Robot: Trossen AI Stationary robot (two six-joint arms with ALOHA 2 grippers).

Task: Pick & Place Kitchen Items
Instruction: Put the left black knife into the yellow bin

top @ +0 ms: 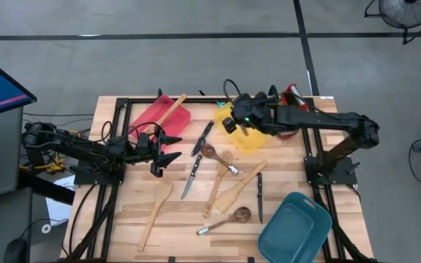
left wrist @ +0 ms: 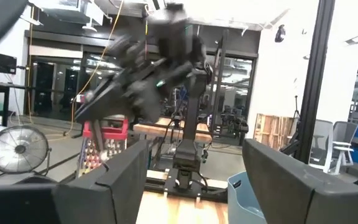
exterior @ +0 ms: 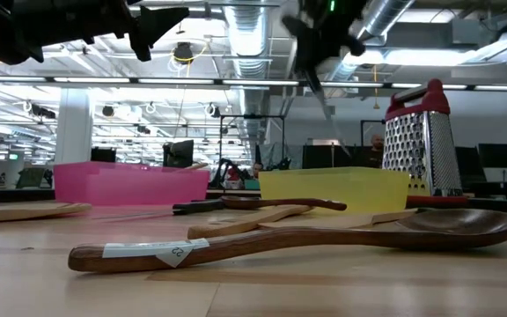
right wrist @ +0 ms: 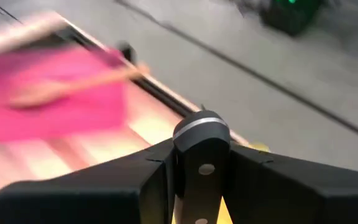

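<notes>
Bright, even light comes from the ceiling lamps (exterior: 236, 53), which glare strongly in the low view. Shadows on the tabletop (top: 188, 219) are soft. The right arm (left wrist: 148, 81) and the pink tray (right wrist: 55, 93) are smeared by blur.

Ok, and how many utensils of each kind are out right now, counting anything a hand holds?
Knives: 4, one held in the right hand
Wooden spatulas and turners: 4, one in the red tray
Spoons: 2
Total: 10
</notes>
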